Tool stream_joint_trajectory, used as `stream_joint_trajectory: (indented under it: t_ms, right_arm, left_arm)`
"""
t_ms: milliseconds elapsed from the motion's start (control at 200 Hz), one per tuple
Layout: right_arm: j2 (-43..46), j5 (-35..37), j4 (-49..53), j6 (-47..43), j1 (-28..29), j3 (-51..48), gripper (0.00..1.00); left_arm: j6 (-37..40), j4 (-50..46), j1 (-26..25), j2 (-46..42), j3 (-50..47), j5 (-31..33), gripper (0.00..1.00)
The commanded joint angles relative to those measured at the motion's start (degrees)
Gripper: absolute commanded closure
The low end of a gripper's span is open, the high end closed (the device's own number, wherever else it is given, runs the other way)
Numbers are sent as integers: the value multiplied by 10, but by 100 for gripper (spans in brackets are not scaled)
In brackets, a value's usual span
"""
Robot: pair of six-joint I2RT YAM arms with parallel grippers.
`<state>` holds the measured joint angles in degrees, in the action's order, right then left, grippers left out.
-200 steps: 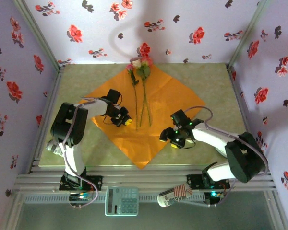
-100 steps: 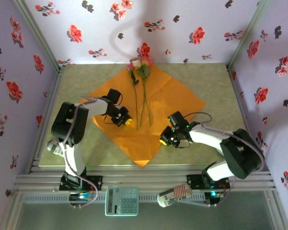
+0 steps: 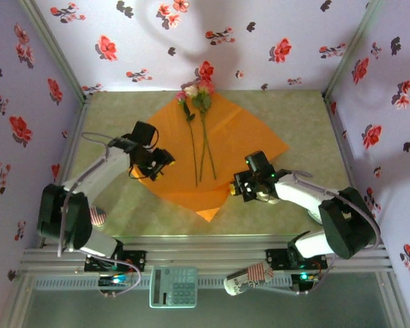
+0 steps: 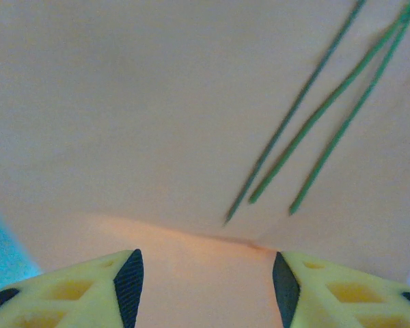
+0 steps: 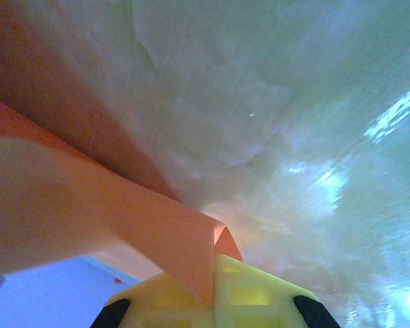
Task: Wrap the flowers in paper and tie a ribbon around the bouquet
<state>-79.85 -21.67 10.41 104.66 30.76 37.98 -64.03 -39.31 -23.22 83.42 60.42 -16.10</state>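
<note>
Our right end effector [image 3: 238, 188] is clenched on the right-hand edge of a large, bright orange rectangular sheet of thin paper [image 3: 225, 147]. In the right wrist view its two yellow fingers [image 5: 260, 297] meet with a fold of the paper [image 5: 167, 236] pinched between them, and the gripped edge rises off the blurred, pale green table [image 5: 294, 102]. Our left end effector [image 3: 160, 162] is released. From above we see it at the left corner of the paper, and in the left wrist view its yellow fingers with black pads [image 4: 128, 280] stand apart with nothing held, raised well over smooth orange sheet. Just ahead of those parted fingers lie the lower ends of three thin green stems [image 4: 292, 113], resting on the paper. They belong to a few small pink and cream rose flowers [image 3: 195, 92] laid along the middle of the sheet, heads at its far corner near the back wall and stems running toward us between the two end effectors, touched by neither. The paper lies cornerwise on the table [image 3: 109, 116], with a crease across its near corner. Purple wallpaper with flat red flower prints [image 3: 280, 48] lines the walls around the table, and a pale calculator [image 3: 173, 285] sits at the near rail between the arm bases.
</note>
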Motion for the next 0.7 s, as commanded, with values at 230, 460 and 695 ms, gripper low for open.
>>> stream_joint_trajectory:
  t_ms: [230, 460, 695]
  right_arm:
    - [-23, 3, 30, 73, -15, 60, 100]
    - [-14, -1, 36, 70, -16, 44, 100]
    - [6, 5, 45, 65, -18, 30, 100]
  left_arm:
    - [-345, 19, -51, -118, -153, -21, 25]
    - [-575, 138, -127, -96, -187, 20, 22]
    - [-597, 174, -153, -17, -143, 19, 33]
